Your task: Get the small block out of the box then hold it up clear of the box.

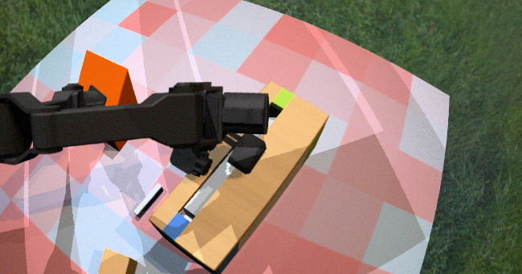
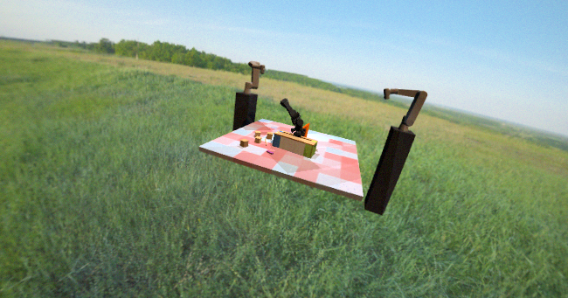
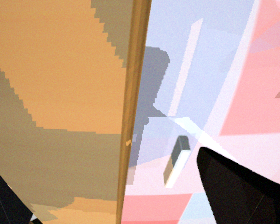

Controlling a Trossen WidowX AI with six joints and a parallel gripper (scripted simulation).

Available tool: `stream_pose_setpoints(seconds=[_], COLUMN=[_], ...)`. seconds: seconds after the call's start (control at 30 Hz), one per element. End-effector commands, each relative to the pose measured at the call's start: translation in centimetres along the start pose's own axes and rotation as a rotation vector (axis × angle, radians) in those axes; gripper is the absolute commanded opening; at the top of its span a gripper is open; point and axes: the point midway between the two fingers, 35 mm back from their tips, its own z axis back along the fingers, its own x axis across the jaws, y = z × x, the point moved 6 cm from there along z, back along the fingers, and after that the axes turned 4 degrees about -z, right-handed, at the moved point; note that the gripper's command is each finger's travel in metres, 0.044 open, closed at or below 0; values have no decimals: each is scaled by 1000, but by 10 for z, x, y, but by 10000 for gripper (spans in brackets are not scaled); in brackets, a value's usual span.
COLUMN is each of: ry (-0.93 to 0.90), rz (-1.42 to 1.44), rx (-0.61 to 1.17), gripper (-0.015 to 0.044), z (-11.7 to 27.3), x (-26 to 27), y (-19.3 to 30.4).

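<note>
At centre frame the gripper [image 1: 218, 161] hangs open and empty over the wooden box [image 1: 257, 173]; I cannot pick out the block in any view

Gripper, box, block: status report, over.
Gripper open, jaws empty, low over the box's slot. Block not identifiable in any view. White bar lies on the table beside the box; orange wedge behind the arm.
</note>
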Motion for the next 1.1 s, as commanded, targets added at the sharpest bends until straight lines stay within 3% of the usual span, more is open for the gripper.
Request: stream_pose_setpoints(seconds=[0.0, 1.07], ry=[-4, -4], rz=[-7, -7], rx=[7, 10], gripper=[400, 400], z=[-2, -21], x=[1, -3], y=[8, 66])
